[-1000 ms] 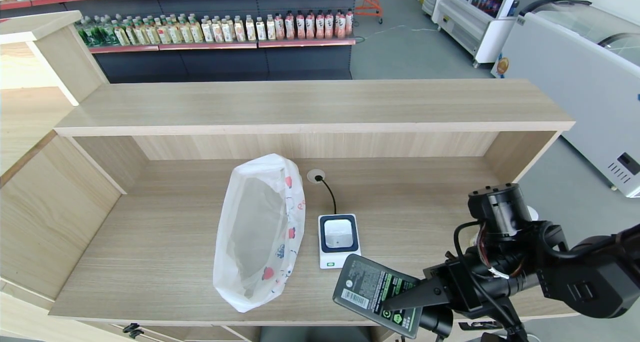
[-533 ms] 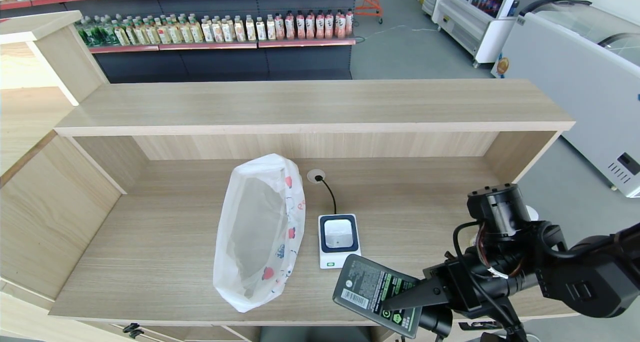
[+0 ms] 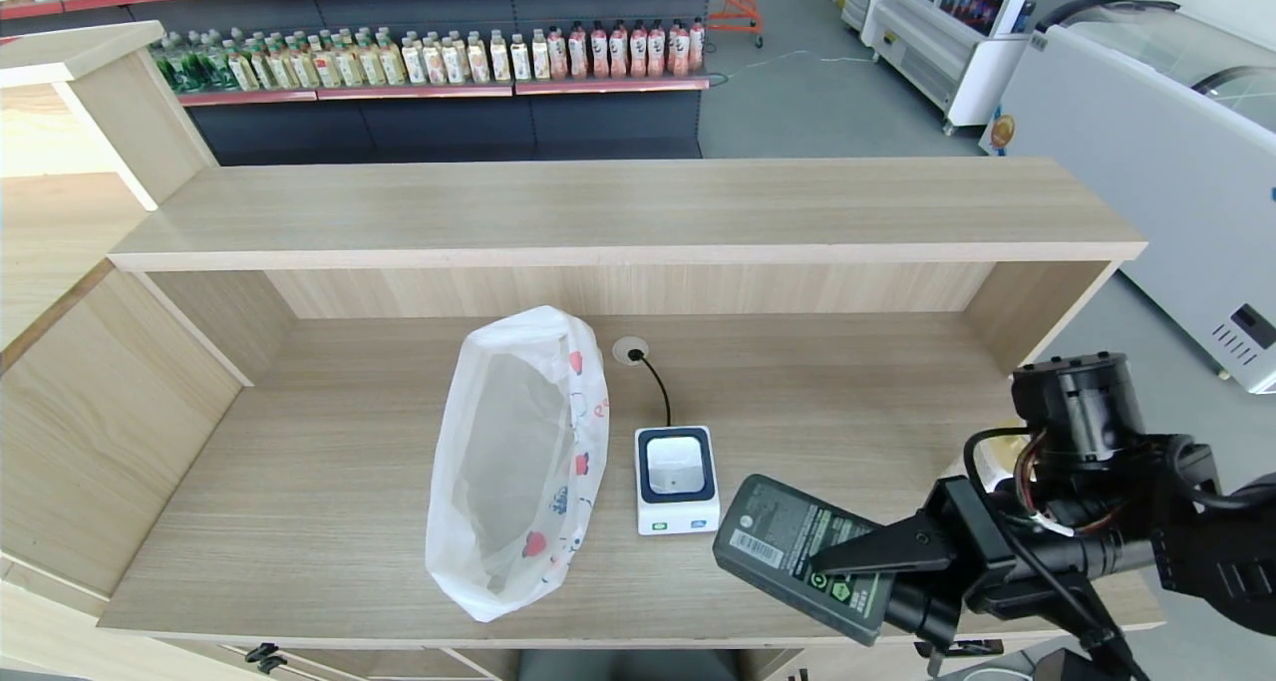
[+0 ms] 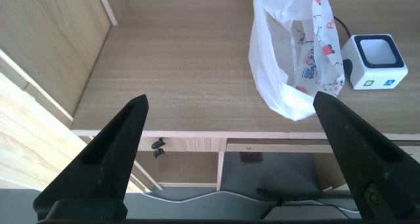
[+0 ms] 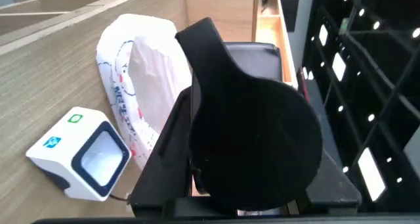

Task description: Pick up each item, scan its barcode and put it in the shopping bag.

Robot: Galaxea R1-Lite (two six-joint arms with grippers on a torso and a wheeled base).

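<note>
Light wood counter [image 3: 847, 402], raised ledge at back, side walls L & R; things sit on the lower work surface. White see-through shopping bag [image 3: 518, 462] w/ red/blue prints lies approx centre-left, long axis 12–6 o'clock, its 6 o'clock end close to the front edge. Scanner [image 3: 676, 477], a small white box w/ dark-framed window facing up, sits just beside the bag at its 3 o'clock; green & blue marks on its 6 o'clock face. Black cable [image 3: 658, 387] runs from the scanner toward 12 into a round grommet [image 3: 630, 350] in the surface, near the bag's far end.
</note>
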